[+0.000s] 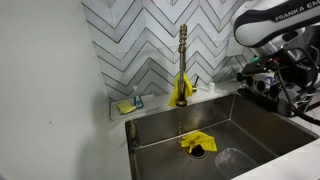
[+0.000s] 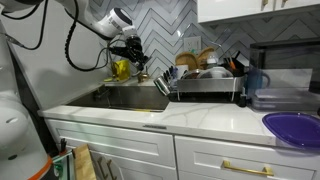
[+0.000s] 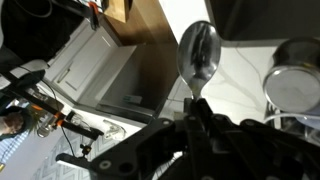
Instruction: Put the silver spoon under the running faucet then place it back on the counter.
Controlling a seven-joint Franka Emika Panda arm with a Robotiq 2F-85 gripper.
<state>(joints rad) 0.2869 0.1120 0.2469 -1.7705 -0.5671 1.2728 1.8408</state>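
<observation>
My gripper [image 3: 196, 112] is shut on the handle of the silver spoon [image 3: 198, 52], whose bowl points away from the wrist camera. In an exterior view the gripper [image 1: 268, 72] hangs above the right end of the steel sink [image 1: 250, 120], well to the right of the tall brass-gold faucet [image 1: 183, 62]. I cannot make out a water stream. In an exterior view the gripper [image 2: 134, 58] is above the sink [image 2: 130, 97], and the pale counter [image 2: 200, 118] runs along the front. The counter also rims the sink's back edge [image 1: 160, 105].
A yellow cloth [image 1: 197, 143] lies on the sink floor by the drain. A sponge holder [image 1: 130, 103] sits on the back ledge. A dish rack [image 2: 205, 82] full of dishes stands beside the sink, with a purple lid [image 2: 295, 128] further along.
</observation>
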